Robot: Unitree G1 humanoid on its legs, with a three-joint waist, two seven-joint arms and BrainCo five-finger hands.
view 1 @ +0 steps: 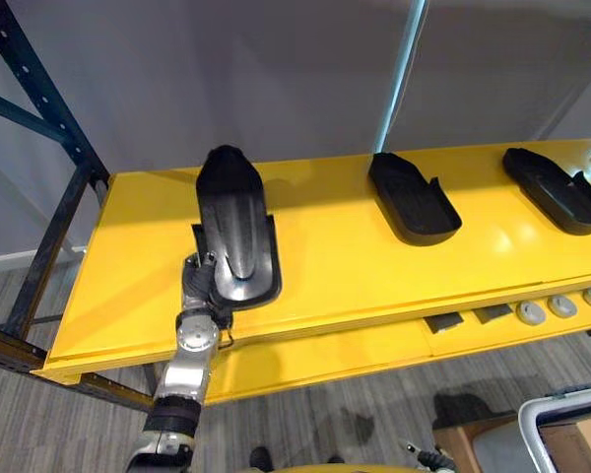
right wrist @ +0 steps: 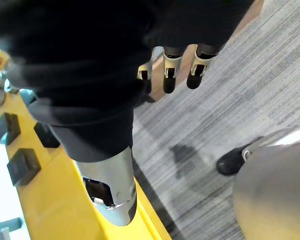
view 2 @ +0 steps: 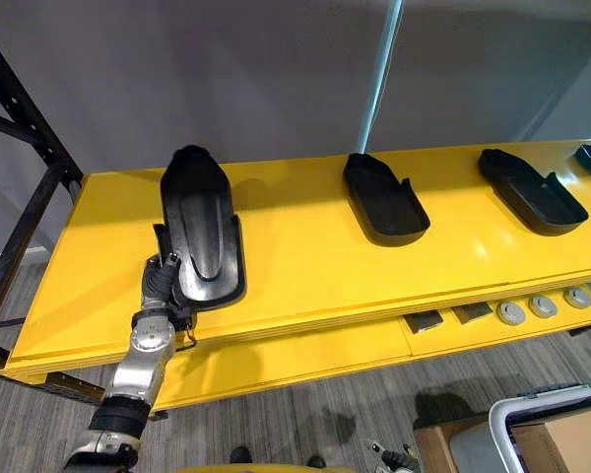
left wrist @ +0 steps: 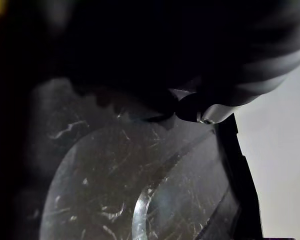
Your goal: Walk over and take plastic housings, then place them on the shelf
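At the left end of the yellow shelf (view 1: 335, 266), the left hand (view 1: 199, 281) is clamped on the near end of a long black housing (view 1: 234, 227). Its fingers wrap that end from below and from the left side. The housing's far tip points toward the back wall, and I cannot tell whether its underside is already resting flat.

To place it well, I would lower the far tip first and then the near end, keeping the whole piece back from the front lip. The fingers should let go only once it sits flat. It should also line up with the middle housing (view 1: 412, 197) and the right housing (view 1: 557, 189), well apart from both.

The right hand (right wrist: 170, 70) hangs loose and empty above the floor.
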